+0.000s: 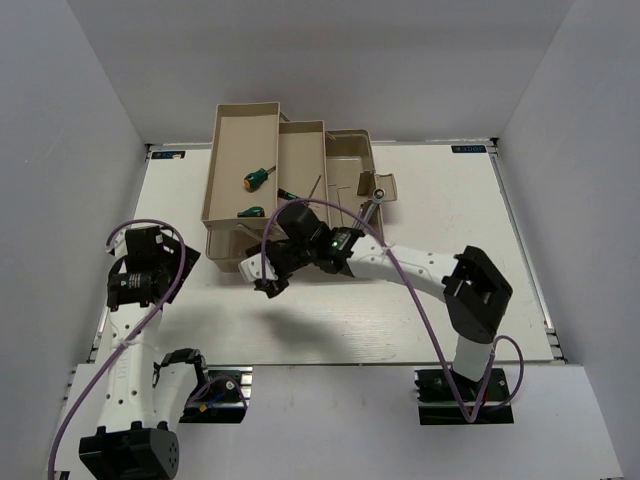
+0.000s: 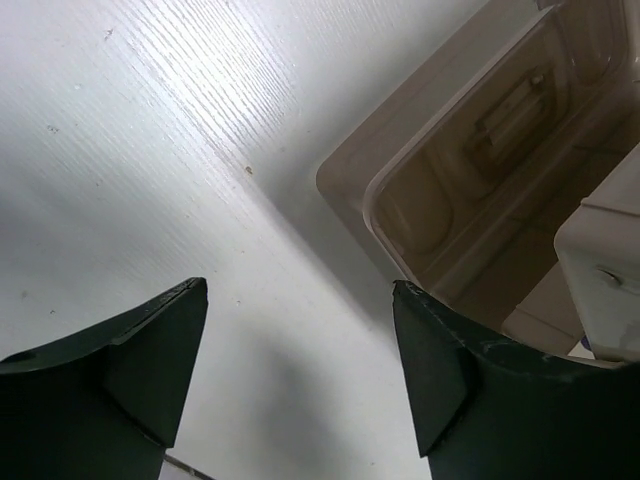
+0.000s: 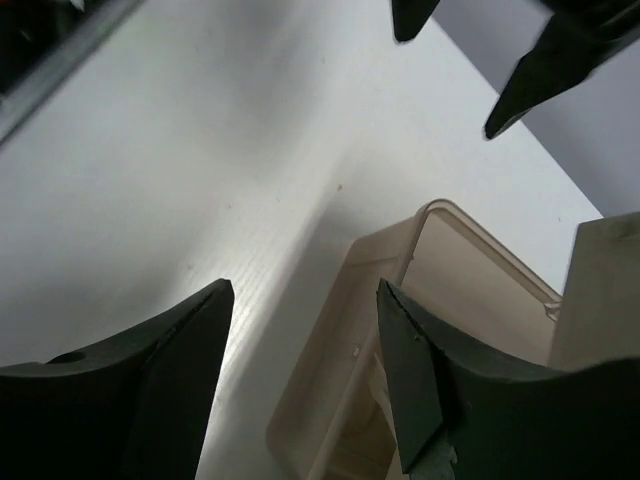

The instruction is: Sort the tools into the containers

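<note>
The beige plastic toolbox (image 1: pixel 240 145) stood open at the far middle of the white table (image 1: pixel 520 230), with its three long trays stepped side by side and their long axis running away from the arms. In the widest tray, on the left, lay two green-handled screwdrivers. The farther screwdriver (image 1: pixel 257 179) was slanted, with its orange end toward the near left, and the nearer screwdriver (image 1: pixel 250 212) lay almost across the tray. In the middle tray a third green-handled screwdriver (image 1: pixel 289 194) lay slanted beside a thin dark rod (image 1: pixel 316 186), which was too small to name. A silver wrench (image 1: pixel 374 207) lay over the right part of the box, ring head at the far end, and its shaft slanted nearer and leftward until the right arm (image 1: pixel 400 265) covered it. This arm stretched from its base far to the left, across the near end of the box. The right gripper (image 3: pixel 305 290) hung over the table by the box's near left corner, fingers apart with nothing between them. The left gripper (image 2: pixel 300 290) was left of the box, also spread and empty, over bare table beside a rounded corner of the box. The right arm hid the near ends of the trays. Two dark pointed shapes (image 3: pixel 540 60) at the top of the right wrist view were cut off, and I could not identify them.
</note>
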Motion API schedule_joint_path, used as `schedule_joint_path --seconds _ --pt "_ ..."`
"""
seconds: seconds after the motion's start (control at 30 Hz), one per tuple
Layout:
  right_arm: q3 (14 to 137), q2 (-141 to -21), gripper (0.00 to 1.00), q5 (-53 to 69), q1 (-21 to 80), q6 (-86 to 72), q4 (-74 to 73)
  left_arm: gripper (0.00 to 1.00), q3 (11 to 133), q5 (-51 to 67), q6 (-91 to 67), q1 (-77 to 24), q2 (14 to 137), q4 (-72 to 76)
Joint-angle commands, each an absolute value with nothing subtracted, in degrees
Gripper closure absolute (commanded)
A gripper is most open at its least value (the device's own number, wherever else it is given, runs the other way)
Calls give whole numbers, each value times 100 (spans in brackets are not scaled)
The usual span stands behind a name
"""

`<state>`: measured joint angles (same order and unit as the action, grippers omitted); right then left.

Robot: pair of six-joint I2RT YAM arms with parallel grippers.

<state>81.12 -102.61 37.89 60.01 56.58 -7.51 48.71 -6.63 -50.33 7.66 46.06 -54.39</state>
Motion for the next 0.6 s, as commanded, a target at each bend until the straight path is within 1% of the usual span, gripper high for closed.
schedule_joint_path --seconds 0.0,0.07,0.17,0.27,0.4,0.57 --pt "7998 -10423 34 2613 6213 6205 -79 15 4904 -571 -5124 844 4526 -5317" --pt "8068 -10591 34 2305 6301 6109 263 15 4756 -519 -5185 844 4526 -5256" --pt "8156 -10854 36 1760 6425 6065 825 15 4221 -291 -5396 844 4378 -5186" --pt "8288 -11127 36 1373 6486 6091 958 15 3886 -115 -5572 844 4219 -5045" --pt "8385 -11573 36 994 6530 6328 967 15 3823 -114 -5713 844 4219 -5045" --pt "8657 -11997 39 510 6487 6486 677 15 3823 -114 -5713 844 4219 -5045"
